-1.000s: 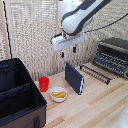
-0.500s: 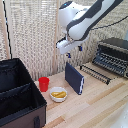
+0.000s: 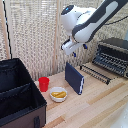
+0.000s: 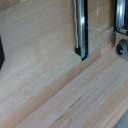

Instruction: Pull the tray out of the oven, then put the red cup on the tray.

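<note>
The oven (image 3: 114,54) stands on the wooden table at the exterior view's right. In front of it the open glass door, with a dark bar along its edge, reaches out low over the table. The red cup (image 3: 44,83) stands upright near the black case, far from the door. My gripper (image 3: 75,50) hangs in the air above the blue slab, between cup and oven, holding nothing; its fingertips look apart. The wrist view shows bare wood, a dark shiny bar (image 4: 80,30) and a round knob (image 4: 122,48); my fingers are out of that picture.
A dark blue upright slab (image 3: 74,78) stands between cup and oven door. A white bowl (image 3: 58,94) with yellow food sits just in front of the cup. A large open black case (image 3: 17,95) fills the exterior view's left. A wicker screen closes the back.
My arm has carried the gripper toward the exterior view's right and slightly lower, nearer the oven. The cup, bowl, slab and oven door have stayed put.
</note>
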